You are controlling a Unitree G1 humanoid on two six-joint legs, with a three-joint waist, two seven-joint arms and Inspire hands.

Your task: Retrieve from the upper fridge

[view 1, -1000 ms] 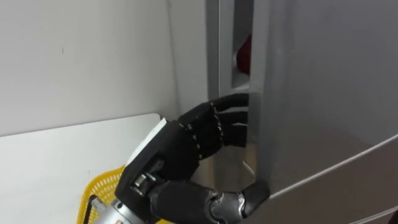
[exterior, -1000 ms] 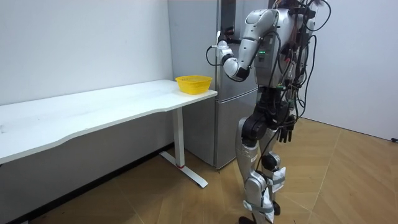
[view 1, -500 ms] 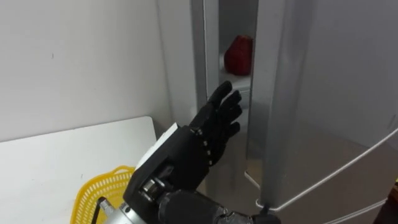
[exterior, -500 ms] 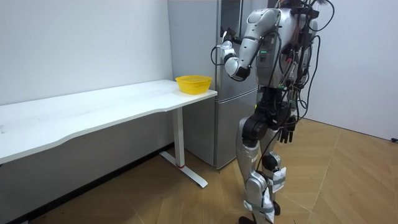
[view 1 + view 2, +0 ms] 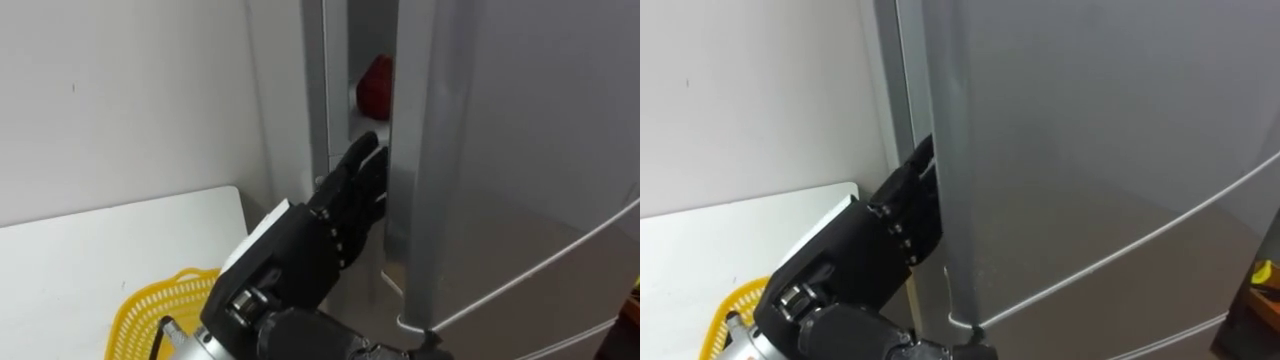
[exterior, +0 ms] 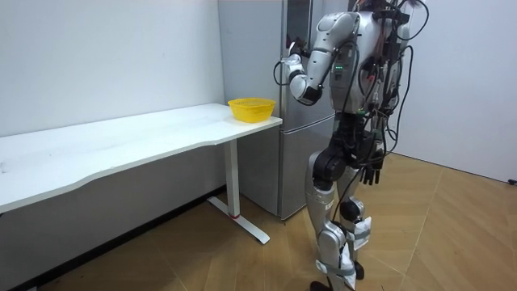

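The white table point(image 5: 90, 250) runs along the wall at my left, and a yellow mesh plastic basket point(image 5: 150, 312) sits at its end nearest the fridge. My left hand point(image 5: 318, 232) is raised in front of the narrow gap of the tall silver fridge's upper door point(image 5: 510, 150), which stands ajar. The hand is open, its fingers point(image 5: 362, 170) straight and reaching into the gap beside the door's edge. A rounded red object point(image 5: 375, 85) rests on a shelf inside, above and beyond my fingertips, untouched. My right hand point(image 6: 372, 173) hangs by my hip; I cannot tell its state.
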